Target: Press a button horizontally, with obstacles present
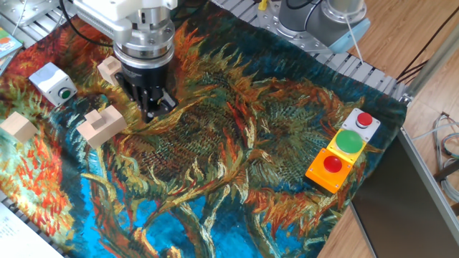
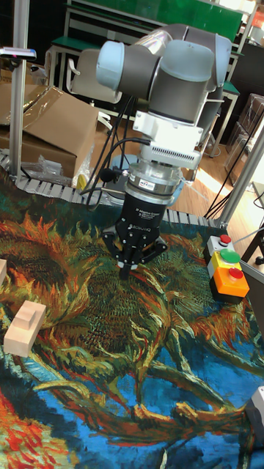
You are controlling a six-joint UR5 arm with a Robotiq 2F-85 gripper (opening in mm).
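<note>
The button (image 1: 65,92) is a small green disc on the side of a white-and-grey box (image 1: 49,77) at the far left of the cloth. Three pale wooden obstacles lie near it: a small cube (image 1: 19,127) at the left edge, a notched block (image 1: 101,125) (image 2: 24,326), and a small cube (image 1: 108,69) partly behind the gripper. My gripper (image 1: 152,110) (image 2: 125,271) points down over the cloth, right of the notched block and well right of the button box. Its fingertips meet with nothing between them.
A row of button boxes stands at the right: red on white (image 1: 365,120), a green dome on yellow (image 1: 350,141), red on orange (image 1: 332,165). The painted cloth (image 1: 237,143) covers the table. A white-grey object (image 2: 257,410) shows at the tall view's right edge.
</note>
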